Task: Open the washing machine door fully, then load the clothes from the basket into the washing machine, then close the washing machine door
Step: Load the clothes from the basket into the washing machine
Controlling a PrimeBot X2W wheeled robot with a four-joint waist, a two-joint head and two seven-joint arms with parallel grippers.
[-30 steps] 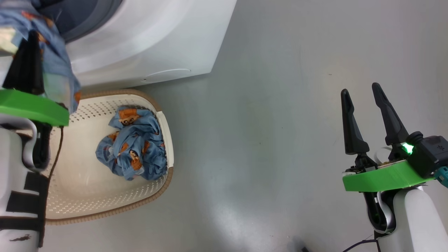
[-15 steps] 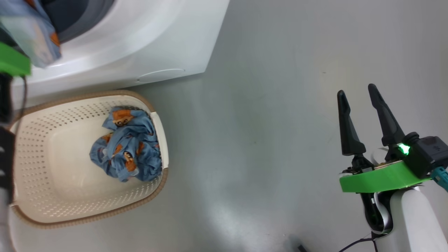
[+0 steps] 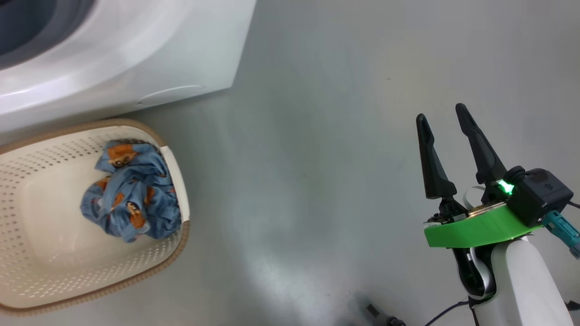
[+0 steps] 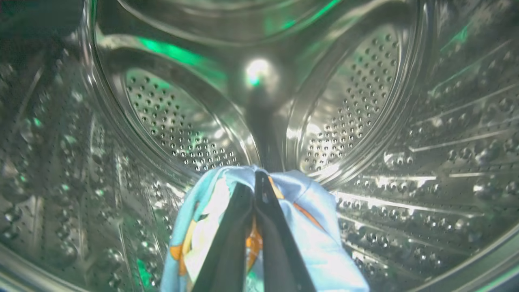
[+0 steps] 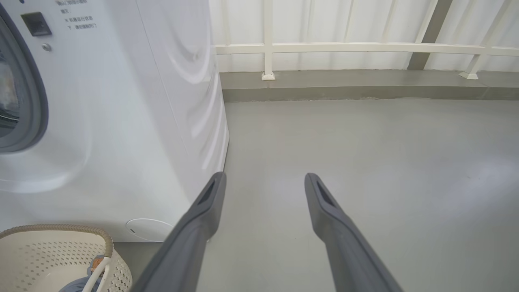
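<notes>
Right claw (image 3: 442, 114): 2 dark fingers spread wide, gripping nothing, held above the grey floor (image 3: 317, 158), well apart from the basket (image 3: 27, 290). Basket: cream, perforated, brown-rimmed, standing on the floor just in front of the washing machine (image 3: 136, 59), containing 1 crumpled blue garment (image 3: 131, 194) with orange figures, lying against the side nearer the right claw. Left claw (image 4: 253, 184): fingers pressed together, pinching a second blue garment (image 4: 320, 227) that drapes around them inside the perforated steel drum (image 4: 162, 121).
</notes>
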